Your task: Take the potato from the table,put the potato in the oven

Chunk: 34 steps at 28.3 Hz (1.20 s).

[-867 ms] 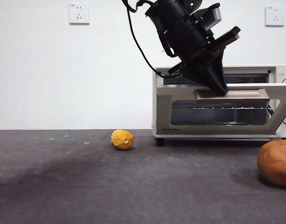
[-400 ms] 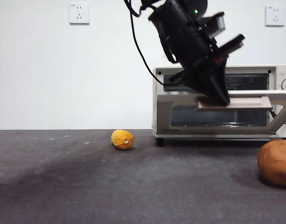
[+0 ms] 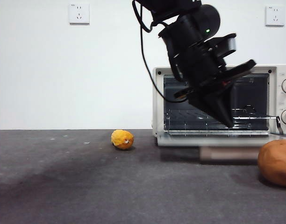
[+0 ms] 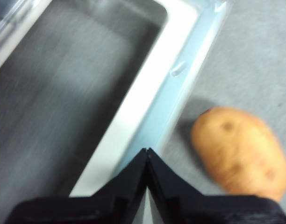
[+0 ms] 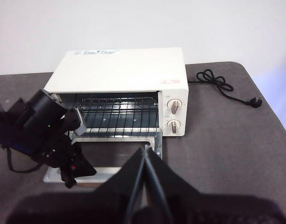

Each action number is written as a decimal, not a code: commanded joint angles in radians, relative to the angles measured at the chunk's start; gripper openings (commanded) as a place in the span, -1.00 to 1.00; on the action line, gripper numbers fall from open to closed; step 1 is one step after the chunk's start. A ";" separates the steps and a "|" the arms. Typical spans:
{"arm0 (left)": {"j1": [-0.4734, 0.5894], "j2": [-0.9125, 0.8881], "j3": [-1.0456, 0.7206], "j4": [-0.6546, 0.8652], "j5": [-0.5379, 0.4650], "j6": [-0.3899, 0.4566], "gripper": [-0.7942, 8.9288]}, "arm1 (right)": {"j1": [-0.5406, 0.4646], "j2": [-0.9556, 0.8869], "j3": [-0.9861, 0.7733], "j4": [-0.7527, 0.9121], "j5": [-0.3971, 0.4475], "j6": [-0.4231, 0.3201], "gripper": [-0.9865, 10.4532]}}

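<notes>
The potato (image 3: 276, 162) lies on the table (image 3: 87, 186) at the far right, in front of the oven (image 3: 158, 102). In the left wrist view the potato (image 4: 239, 151) sits just beside the corner of the lowered door (image 4: 63, 93). The oven door (image 3: 218, 138) hangs fully open and the wire rack shows inside. My left gripper (image 3: 228, 122) is shut on nothing, its tip just above the open door; its jaws (image 4: 147, 151) meet in a point over the door's rim. My right gripper (image 5: 145, 149) is shut, high up in front of the oven (image 5: 124, 70).
A small bumpy yellow-orange fruit (image 3: 122, 139) lies left of the oven. The oven's power cord (image 5: 222, 86) trails on the table behind its knob side. The left arm (image 5: 49, 140) reaches in front of the oven's opening.
The oven door has swung from half open down to fully open. My left gripper has come off the handle and moved lower and to the right.
</notes>
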 commanded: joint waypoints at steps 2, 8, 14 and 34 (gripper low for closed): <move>-0.003 0.017 -0.004 -0.019 -0.003 0.000 -0.85 | 0.001 -0.005 0.004 -0.007 0.005 -0.008 -0.82; -0.008 -0.044 -0.004 -0.014 -0.003 0.037 -0.85 | 0.001 -0.003 0.003 -0.022 0.006 -0.008 -0.82; -0.003 -0.179 -0.004 -0.026 -0.003 0.038 -0.85 | 0.001 0.015 0.003 -0.022 0.011 -0.008 -0.82; -0.004 -0.652 -0.004 -0.269 -0.059 0.042 -0.85 | 0.001 0.242 0.003 -0.130 -0.304 0.045 -0.83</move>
